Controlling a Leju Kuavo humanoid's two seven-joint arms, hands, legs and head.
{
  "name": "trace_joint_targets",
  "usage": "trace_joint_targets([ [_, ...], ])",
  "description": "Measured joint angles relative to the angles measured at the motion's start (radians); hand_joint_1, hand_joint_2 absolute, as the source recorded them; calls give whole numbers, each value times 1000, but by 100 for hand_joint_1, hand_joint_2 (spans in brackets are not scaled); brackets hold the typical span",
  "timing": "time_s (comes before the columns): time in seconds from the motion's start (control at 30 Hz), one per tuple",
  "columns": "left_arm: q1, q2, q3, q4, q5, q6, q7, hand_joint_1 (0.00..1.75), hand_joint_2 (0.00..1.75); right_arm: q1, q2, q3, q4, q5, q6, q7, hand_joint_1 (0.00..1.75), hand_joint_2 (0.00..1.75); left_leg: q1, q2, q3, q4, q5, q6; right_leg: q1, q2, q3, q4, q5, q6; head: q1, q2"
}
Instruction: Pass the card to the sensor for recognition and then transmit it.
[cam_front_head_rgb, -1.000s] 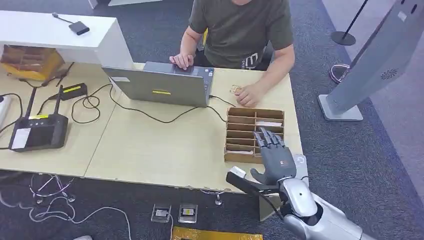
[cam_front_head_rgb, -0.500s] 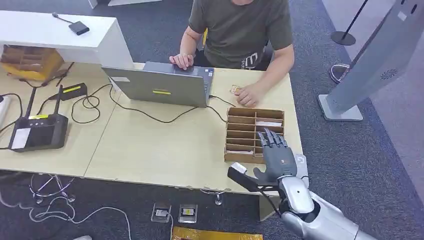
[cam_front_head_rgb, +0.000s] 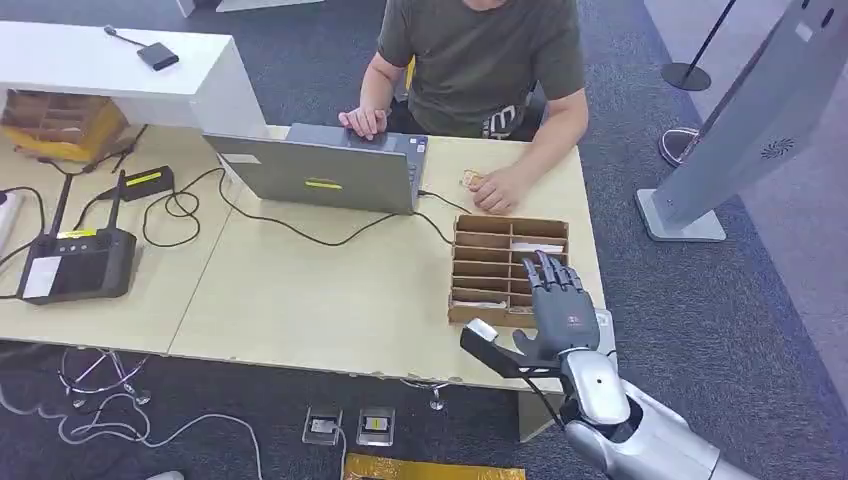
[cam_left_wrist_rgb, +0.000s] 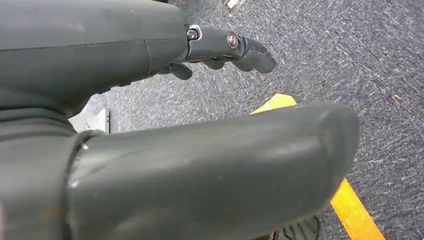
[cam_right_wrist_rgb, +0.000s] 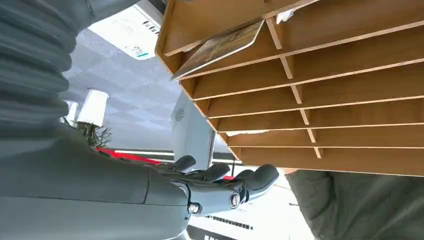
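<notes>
Grey carpet surrounds a pale wooden table where a person works at a laptop. At its right end sits a slotted wooden organizer. The right hand hovers above it, fingers spread, holding nothing. A card, seemingly thin, stiff and light, lies tilted in one slot, long axis along it; pinch its exposed edge. The left hand hangs over the floor; it is open and empty.

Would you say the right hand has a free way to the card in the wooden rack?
Probably yes: the right hand hovers open at the rack, whose slots are open-topped, and nothing covers the card.
</notes>
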Motion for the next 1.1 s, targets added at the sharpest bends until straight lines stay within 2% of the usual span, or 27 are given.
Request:
trace_joint_targets([
  [1.03,0,0,0,0,-24,-17,-4,0,0,14,41,-9,111,-23,-40,-54,0,175,0,0,0,0,0,0,0,0,0,0,0,0,0,0],
  [1.07,0,0,0,0,-25,-17,-5,0,0,13,41,-9,114,-23,-41,-54,93,175,0,0,0,0,0,0,0,0,0,0,0,0,0,0],
  [1.1,0,0,0,0,-27,-17,-5,0,0,12,42,-9,118,-25,-44,-55,175,175,0,0,0,0,0,0,0,0,0,0,0,0,0,0],
])
